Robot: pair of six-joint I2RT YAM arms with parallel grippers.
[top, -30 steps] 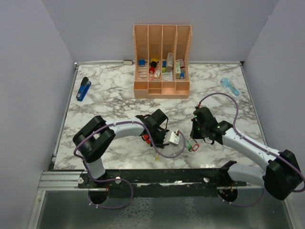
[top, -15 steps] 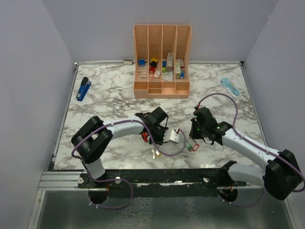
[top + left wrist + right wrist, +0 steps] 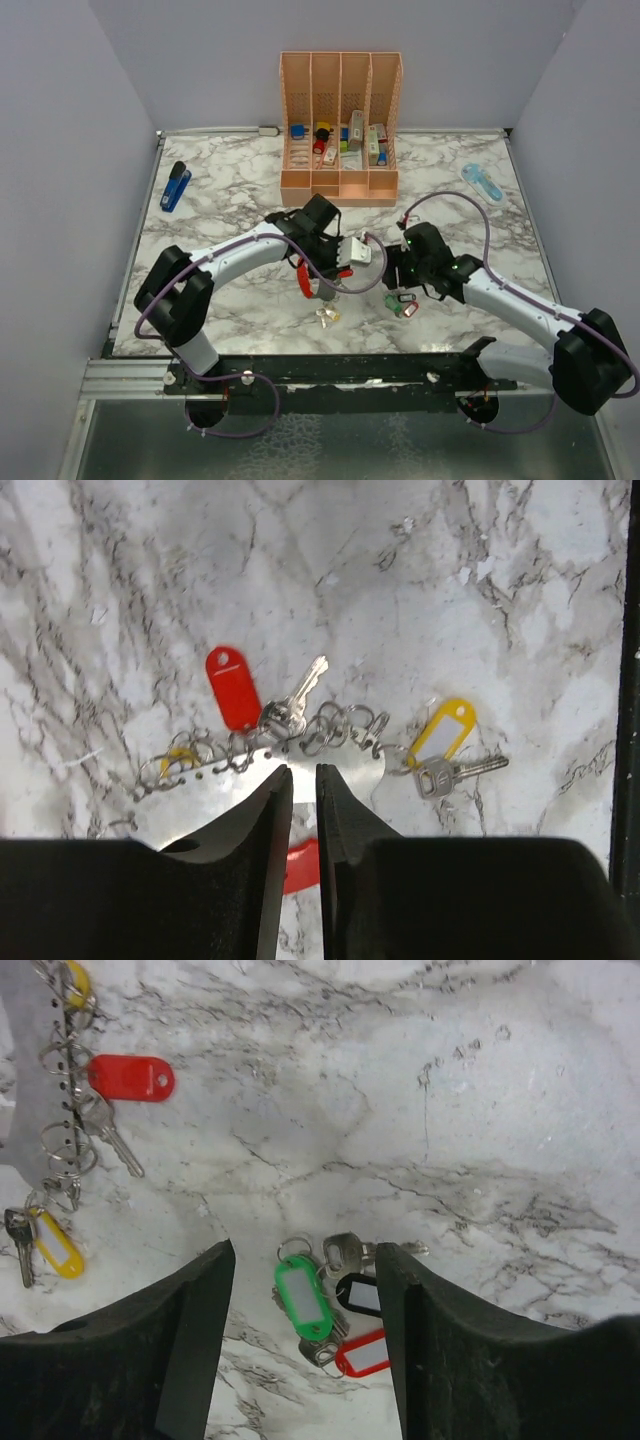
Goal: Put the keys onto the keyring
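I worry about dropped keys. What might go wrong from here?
The right gripper stands open over a tangled bunch of loose keys; closing could catch several tags or push them aside. The left gripper hovers empty above the keyring, which might twist or slip if bumped, shifting the threaded keys.

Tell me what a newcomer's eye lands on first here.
At the front middle of the marble table, the left gripper hovers empty above the keyring, strung with red- and yellow-tagged keys. The right gripper hangs open over a loose bunch of green, black and red tags. A peach organiser stands at the back.
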